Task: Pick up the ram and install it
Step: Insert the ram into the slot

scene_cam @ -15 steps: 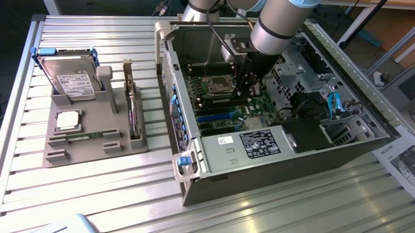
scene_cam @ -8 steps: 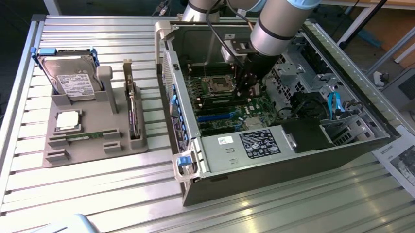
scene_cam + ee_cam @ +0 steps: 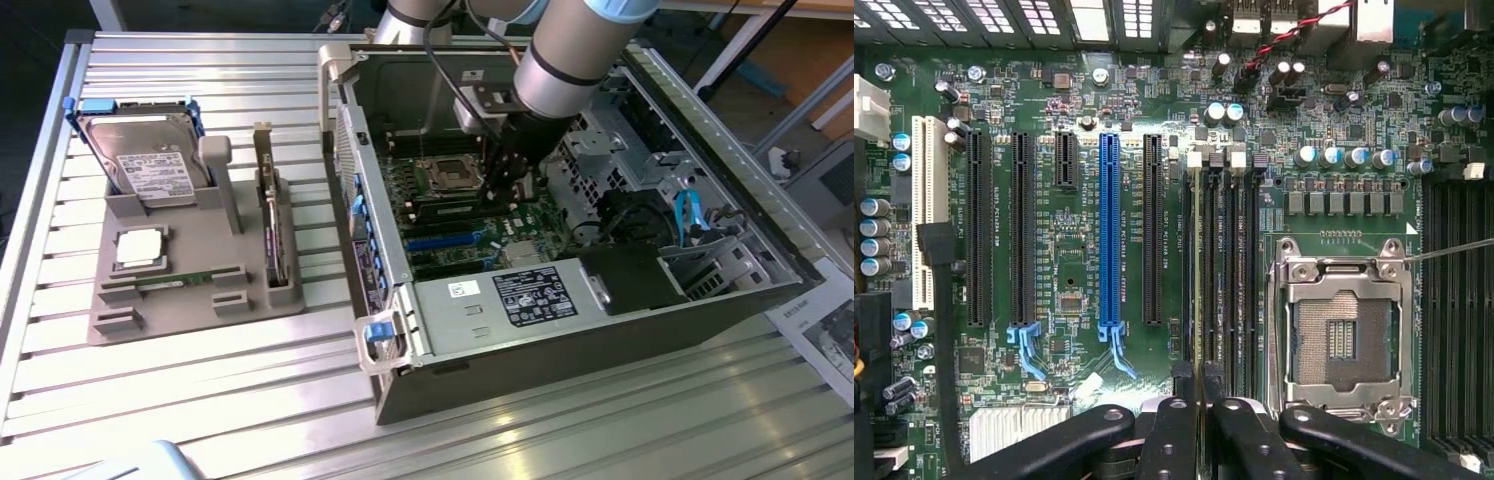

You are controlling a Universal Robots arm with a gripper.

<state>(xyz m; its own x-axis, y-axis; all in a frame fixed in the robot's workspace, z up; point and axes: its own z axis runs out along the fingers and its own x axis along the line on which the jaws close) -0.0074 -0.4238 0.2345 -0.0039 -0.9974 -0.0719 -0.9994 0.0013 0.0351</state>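
Note:
In the wrist view the ram shows edge-on as a thin greenish line. It runs along one of the black memory slots, next to the open silver processor socket. My gripper is shut on the ram, with one black finger on each side of its near end. I cannot tell whether the stick is seated in the slot or just above it. In the exterior view the gripper reaches down inside the open computer case, close over the motherboard.
The case walls and drive cage hem in the arm. Outside the case, on the exterior view's left, a grey fixture holds a hard drive, a square silver chip, an upright expansion card and a thin green strip.

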